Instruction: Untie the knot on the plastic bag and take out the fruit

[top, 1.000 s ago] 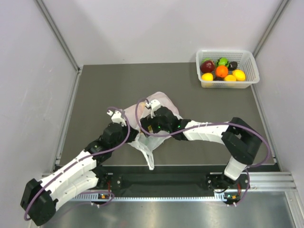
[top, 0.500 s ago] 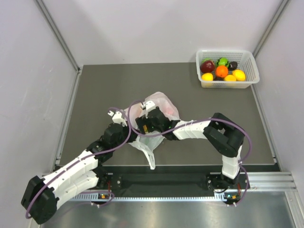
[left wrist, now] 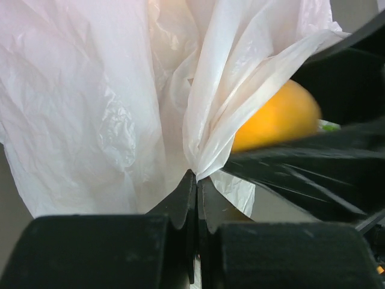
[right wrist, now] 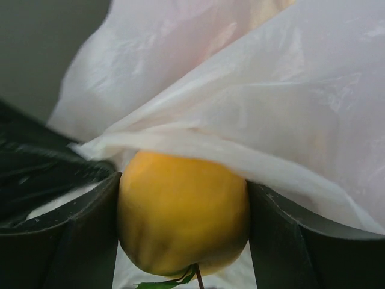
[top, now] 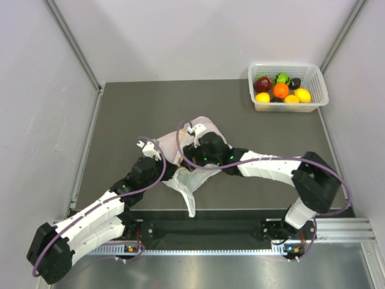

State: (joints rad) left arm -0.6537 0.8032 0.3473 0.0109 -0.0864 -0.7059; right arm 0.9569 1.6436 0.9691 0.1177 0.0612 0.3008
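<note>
While our left gripper (left wrist: 197, 180) pinches the plastic bag (left wrist: 90, 108), our right gripper (right wrist: 183, 186) clasps the yellow fruit (right wrist: 180, 211) directly beneath the bag's overhanging fold.

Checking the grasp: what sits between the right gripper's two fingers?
A yellow-orange fruit, touching both fingers, with the plastic bag draped over its top. The right wrist view shows it.

No gap between right fingers (right wrist: 283, 241): yellow fruit (right wrist: 183, 211) fills it; plastic bag (right wrist: 289, 102) draped just above both (left gripper (left wrist: 197, 180) pinches its fold beside them)
</note>
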